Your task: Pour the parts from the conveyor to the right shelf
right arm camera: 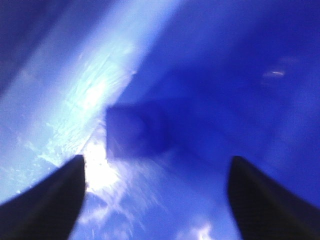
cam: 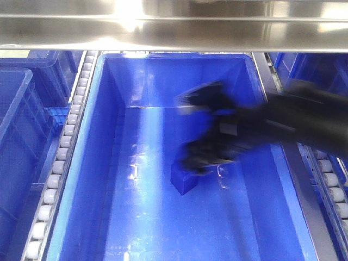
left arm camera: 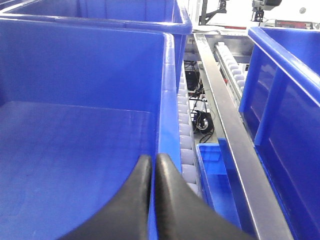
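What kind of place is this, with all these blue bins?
Probably a factory or warehouse parts-handling area. Large blue tubs sit in steel rack lanes lined with small white rollers, and a robot's right gripper reaches into one tub above a small blue block.

You see the right shelf [cam: 70, 128], a steel-framed rack with lanes of white rollers [cam: 54, 182] running front to back. A large blue tub [cam: 87, 185] sits on the middle lane, directly on the rollers. Another blue tub [cam: 19, 136] rests on the lane to its left, and a third tub [cam: 326, 68] shows at the far right.
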